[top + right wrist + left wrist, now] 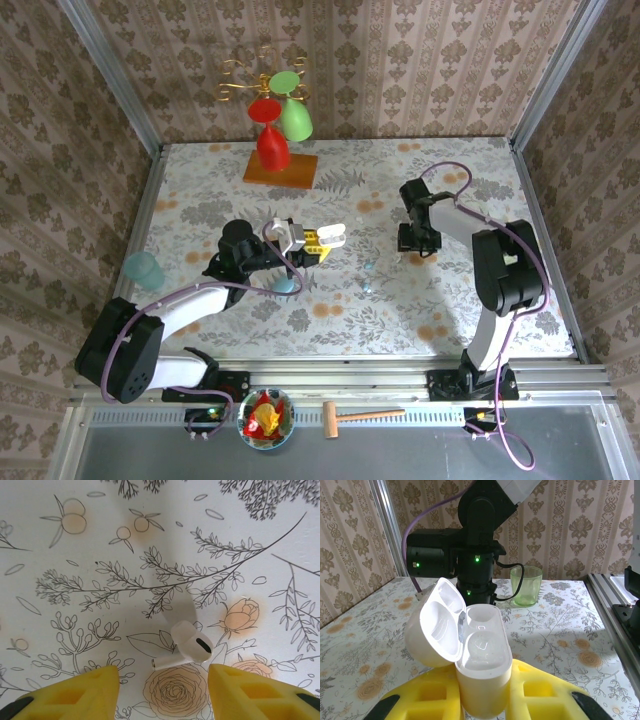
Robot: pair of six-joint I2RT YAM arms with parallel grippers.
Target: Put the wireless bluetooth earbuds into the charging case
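White earbud lying between the parted jaws of the right gripper; open charging case clamped in the left gripper.
The right gripper is pointed straight down at the floral table, with the earbud off-centre, nearer one finger. On closing, the small, smooth piece could be nudged aside or squeezed out. The left wrist is held roughly level, the case lid hinged back and both sockets seemingly empty.

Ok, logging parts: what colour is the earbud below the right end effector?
The earbud is white with a dark oval vent, clearest in the right wrist view.
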